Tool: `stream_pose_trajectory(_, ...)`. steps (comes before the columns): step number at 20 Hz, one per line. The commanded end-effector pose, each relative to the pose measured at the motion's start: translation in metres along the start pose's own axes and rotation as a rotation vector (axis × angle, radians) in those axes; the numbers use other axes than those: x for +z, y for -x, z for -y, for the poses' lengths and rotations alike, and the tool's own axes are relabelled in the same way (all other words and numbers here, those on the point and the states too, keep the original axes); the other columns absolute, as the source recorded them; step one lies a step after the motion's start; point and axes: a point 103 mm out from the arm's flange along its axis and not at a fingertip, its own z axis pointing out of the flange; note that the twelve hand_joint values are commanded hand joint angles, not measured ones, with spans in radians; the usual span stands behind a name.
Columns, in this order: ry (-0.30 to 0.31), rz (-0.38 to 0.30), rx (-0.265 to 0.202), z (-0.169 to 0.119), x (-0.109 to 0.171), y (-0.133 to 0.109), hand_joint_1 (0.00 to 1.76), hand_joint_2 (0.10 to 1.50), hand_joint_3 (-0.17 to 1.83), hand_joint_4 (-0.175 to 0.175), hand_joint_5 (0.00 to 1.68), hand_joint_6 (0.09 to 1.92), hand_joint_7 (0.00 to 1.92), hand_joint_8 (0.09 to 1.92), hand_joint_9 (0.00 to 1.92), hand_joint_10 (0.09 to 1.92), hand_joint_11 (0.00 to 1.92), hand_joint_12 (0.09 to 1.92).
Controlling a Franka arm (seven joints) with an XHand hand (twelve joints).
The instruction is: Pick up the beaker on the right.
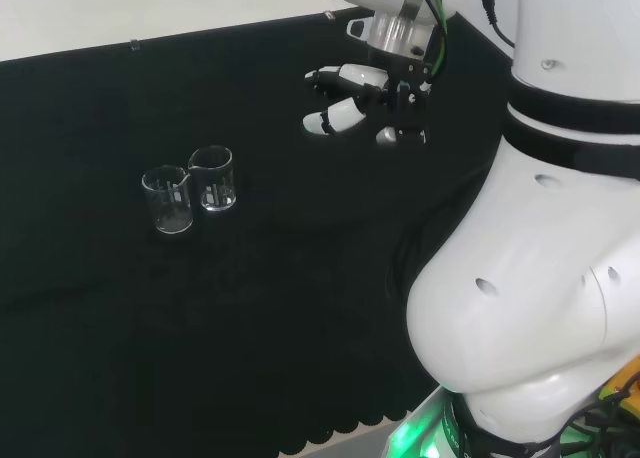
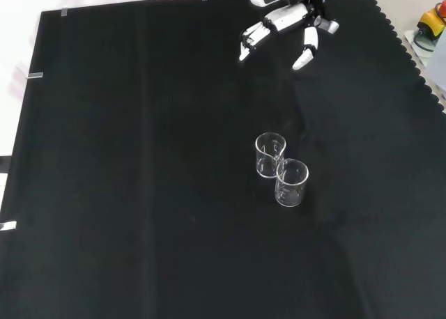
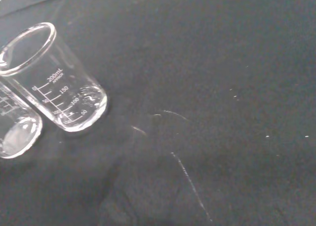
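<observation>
I see two clear beakers touching upright on the black surface (image 1: 300, 358), the right beaker (image 1: 212, 179) beside the left beaker (image 1: 168, 199), my hand (image 1: 362, 96) hovering well apart, fingers (image 1: 335, 120) relaxed, empty.

On the nearer glass beaker (image 3: 54, 83) in my wrist view I read a white printed scale: "200mL" at the rim end, then 150, 100 and 50. The second beaker (image 3: 15, 130) beside it has white marks too, but I cannot read them.

Clear glossy beakers (image 2: 281, 169); matt black cloth (image 2: 139, 193).
</observation>
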Motion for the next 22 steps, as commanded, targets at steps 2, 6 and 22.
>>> stream_pose_trajectory(2, 0.027, -0.108, -0.084, -0.017, 0.012, 0.002, 0.63, 0.52, 0.87, -0.049, 0.24, 0.09, 0.18, 0.6, 0.28, 0.64, 0.0, 1.09)
stream_pose_trajectory(6, 0.022, -0.137, -0.107, -0.022, 0.024, 0.004, 0.63, 0.52, 0.88, -0.05, 0.24, 0.09, 0.19, 0.6, 0.29, 0.64, 0.0, 1.1)
stream_pose_trajectory(22, -0.014, -0.286, -0.221, -0.042, 0.06, 0.007, 0.68, 0.44, 0.93, -0.053, 0.26, 0.09, 0.24, 0.61, 0.37, 0.64, 0.0, 1.22)
